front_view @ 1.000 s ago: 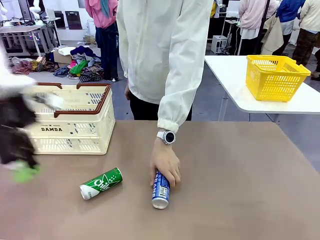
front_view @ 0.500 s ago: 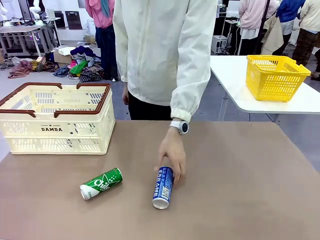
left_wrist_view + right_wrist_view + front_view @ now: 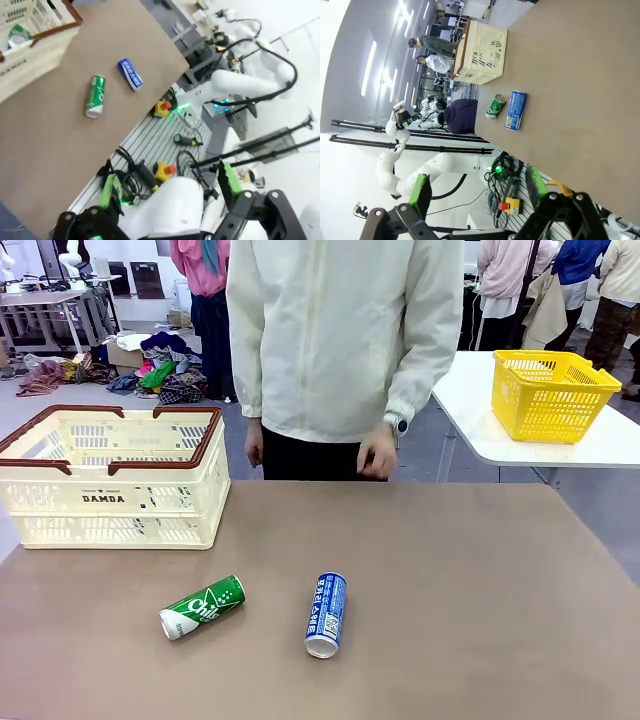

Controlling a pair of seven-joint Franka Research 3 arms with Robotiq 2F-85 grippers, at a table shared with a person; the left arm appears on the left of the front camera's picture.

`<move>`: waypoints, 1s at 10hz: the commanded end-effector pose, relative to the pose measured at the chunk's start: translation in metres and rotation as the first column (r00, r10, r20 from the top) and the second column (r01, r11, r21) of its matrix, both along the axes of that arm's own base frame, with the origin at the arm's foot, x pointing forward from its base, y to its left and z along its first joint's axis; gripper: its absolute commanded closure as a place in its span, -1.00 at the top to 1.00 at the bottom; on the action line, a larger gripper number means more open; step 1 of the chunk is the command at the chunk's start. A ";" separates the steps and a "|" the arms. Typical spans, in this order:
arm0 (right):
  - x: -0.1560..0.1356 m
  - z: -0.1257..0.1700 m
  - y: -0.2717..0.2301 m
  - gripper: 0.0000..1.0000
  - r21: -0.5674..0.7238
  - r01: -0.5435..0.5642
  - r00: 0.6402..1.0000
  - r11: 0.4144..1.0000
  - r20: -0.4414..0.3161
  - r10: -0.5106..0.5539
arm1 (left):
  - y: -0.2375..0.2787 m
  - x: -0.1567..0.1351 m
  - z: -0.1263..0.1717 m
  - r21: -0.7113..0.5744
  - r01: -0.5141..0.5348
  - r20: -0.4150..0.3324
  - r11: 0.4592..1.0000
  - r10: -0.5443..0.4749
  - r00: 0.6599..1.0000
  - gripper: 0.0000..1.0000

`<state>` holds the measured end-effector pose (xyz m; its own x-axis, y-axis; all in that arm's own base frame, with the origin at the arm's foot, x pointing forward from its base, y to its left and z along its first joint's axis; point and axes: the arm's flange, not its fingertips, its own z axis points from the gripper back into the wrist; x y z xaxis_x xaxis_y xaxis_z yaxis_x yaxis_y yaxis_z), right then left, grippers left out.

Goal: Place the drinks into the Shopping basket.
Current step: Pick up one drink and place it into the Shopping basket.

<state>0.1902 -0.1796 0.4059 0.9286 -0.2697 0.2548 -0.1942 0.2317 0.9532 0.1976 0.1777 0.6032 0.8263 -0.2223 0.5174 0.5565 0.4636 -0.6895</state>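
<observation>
On the table (image 3: 500,580), green can (image 3: 202,607) and blue can (image 3: 326,614) lie clear of edges.

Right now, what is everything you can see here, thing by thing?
green can: one, green with white lettering, lying on the brown table, left of the blue can.
blue can: one, blue and white, lying near the table's middle.
Shopping basket: one, cream with brown rim, table's far left.
yellow basket: one, yellow, on the white side table.
person's hand: one, at the table's far edge, off the cans.
left tool: one, black with green pads, open, holding nothing.
right tool: one, same colours, open, holding nothing.
</observation>
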 end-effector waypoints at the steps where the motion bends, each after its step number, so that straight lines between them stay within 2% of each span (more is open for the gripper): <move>1: 0.002 0.006 0.000 1.00 0.015 0.009 1.000 1.000 0.003 -0.009 | -0.085 -0.006 -0.001 0.125 -0.083 0.011 0.989 0.083 0.997 1.00; 2: 0.002 0.006 0.000 1.00 0.015 0.009 1.000 1.000 0.003 -0.009 | -0.132 0.003 -0.009 0.213 -0.079 0.009 0.974 0.078 0.997 1.00; 3: 0.002 0.006 0.000 1.00 0.015 0.009 1.000 1.000 0.003 -0.009 | -0.174 0.016 -0.023 0.291 -0.117 0.024 0.950 0.115 0.993 1.00; 4: 0.002 0.006 0.000 1.00 0.015 0.009 1.000 1.000 0.003 -0.009 | -0.215 0.028 -0.036 0.352 -0.102 0.052 0.931 0.090 0.995 1.00; 5: 0.002 0.006 0.000 1.00 0.015 0.009 1.000 1.000 0.003 -0.009 | -0.246 0.036 -0.045 0.426 -0.131 0.118 0.895 0.089 0.989 1.00; 7: 0.002 0.006 0.000 1.00 0.015 0.009 1.000 1.000 0.003 -0.009 | -0.303 0.057 -0.072 0.556 -0.028 0.140 0.830 -0.060 0.988 1.00; 9: 0.002 0.006 0.000 1.00 0.015 0.009 1.000 1.000 0.003 -0.009 | -0.349 0.077 -0.112 0.662 0.070 0.102 0.746 -0.182 0.978 1.00; 10: 0.002 0.006 0.000 1.00 0.015 0.009 1.000 1.000 0.003 -0.009 | -0.358 0.084 -0.129 0.685 0.023 0.113 0.728 -0.138 0.984 1.00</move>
<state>0.1902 -0.1796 0.4060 0.9285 -0.2698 0.2550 -0.1944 0.2317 0.9532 0.2613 -0.1862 0.4831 0.7030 -0.6355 0.3194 0.6996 0.6986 -0.1498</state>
